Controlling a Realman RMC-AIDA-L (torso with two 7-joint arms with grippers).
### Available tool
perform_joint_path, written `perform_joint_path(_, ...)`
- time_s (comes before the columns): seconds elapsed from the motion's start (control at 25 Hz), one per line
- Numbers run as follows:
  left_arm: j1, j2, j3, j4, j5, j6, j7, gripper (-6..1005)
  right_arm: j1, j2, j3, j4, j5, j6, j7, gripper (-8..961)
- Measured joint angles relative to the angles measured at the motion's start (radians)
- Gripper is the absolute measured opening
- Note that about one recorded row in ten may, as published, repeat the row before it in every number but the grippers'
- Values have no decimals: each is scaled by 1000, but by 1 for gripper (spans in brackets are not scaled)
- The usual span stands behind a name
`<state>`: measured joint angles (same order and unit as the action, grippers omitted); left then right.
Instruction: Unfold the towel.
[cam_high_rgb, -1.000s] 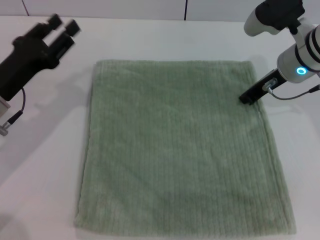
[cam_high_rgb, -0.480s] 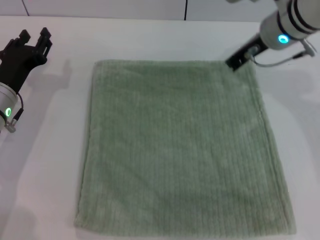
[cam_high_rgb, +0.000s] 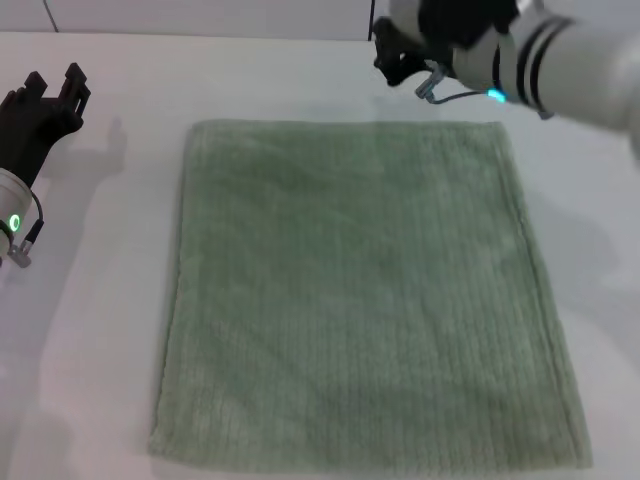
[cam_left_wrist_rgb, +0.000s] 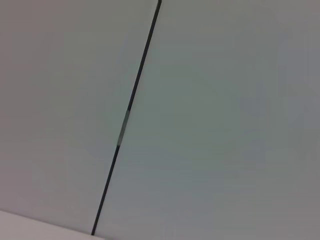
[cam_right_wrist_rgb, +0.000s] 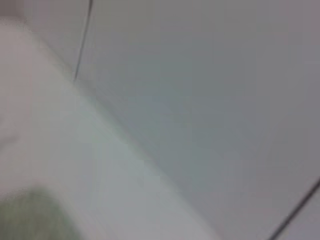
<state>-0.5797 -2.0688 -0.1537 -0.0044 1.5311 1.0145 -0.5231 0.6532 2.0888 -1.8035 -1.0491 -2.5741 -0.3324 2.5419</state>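
The towel (cam_high_rgb: 360, 290) is a large pale sage-green ribbed cloth that lies spread flat in a single layer on the white table (cam_high_rgb: 100, 300). My left gripper (cam_high_rgb: 55, 82) is raised off to the towel's far left corner, open and empty, well clear of the cloth. My right gripper (cam_high_rgb: 392, 52) hangs above the table just beyond the towel's far edge, near its middle, and holds nothing of the towel. A corner of the towel shows in the right wrist view (cam_right_wrist_rgb: 27, 217). The left wrist view shows only the wall and a strip of the table.
A white wall with a dark vertical seam (cam_high_rgb: 371, 18) runs along the table's far edge. The seam also shows in the left wrist view (cam_left_wrist_rgb: 127, 115). Bare table surrounds the towel on the left, right and far sides.
My right arm has lifted from the towel's right edge and swung to the left, past the far right corner to beyond the far edge. My left arm has drawn back to the left.
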Motion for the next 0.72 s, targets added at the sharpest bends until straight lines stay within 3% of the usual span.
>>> perform_joint_path(0.04,-3,-1,-9,-5,0,-5,21,539,-66,1,-89,8,-3,230,-3,56)
perform_joint_path(0.08,-3,-1,-9,-5,0,-5,21,540,-66,1,-89,8,-3,230,-3,56)
perform_joint_path(0.12,-5,-2,-14,-9,0,-6,30,540,-114,2,-171,65,-4,476,-5,56)
perform_joint_path(0.16,-6,-2,-20,-14,0,-7,42,541,-114,2,-171,65,-4,476,-5,57)
perform_joint_path(0.2,-6,-2,-25,-18,0,-7,52,542,-129,2,-205,101,-3,598,-4,57)
perform_joint_path(0.24,-7,-2,-32,-26,0,-7,69,542,-149,2,-285,215,0,870,1,57)
perform_joint_path(0.28,-7,-2,-32,-26,0,-7,69,543,-149,2,-285,215,0,870,1,58)
perform_joint_path(0.4,-10,-2,-36,-36,0,-8,89,545,-156,2,-383,381,48,1160,12,59)
perform_joint_path(0.44,-11,-2,-39,-37,0,-8,91,545,-158,2,-427,442,149,1268,31,59)
perform_joint_path(0.52,-11,-2,-42,-40,0,-8,91,547,-166,1,-444,475,242,1298,74,60)
perform_joint_path(0.72,-2,-2,-50,-53,0,-9,91,550,-184,-6,-419,570,291,1306,246,61)
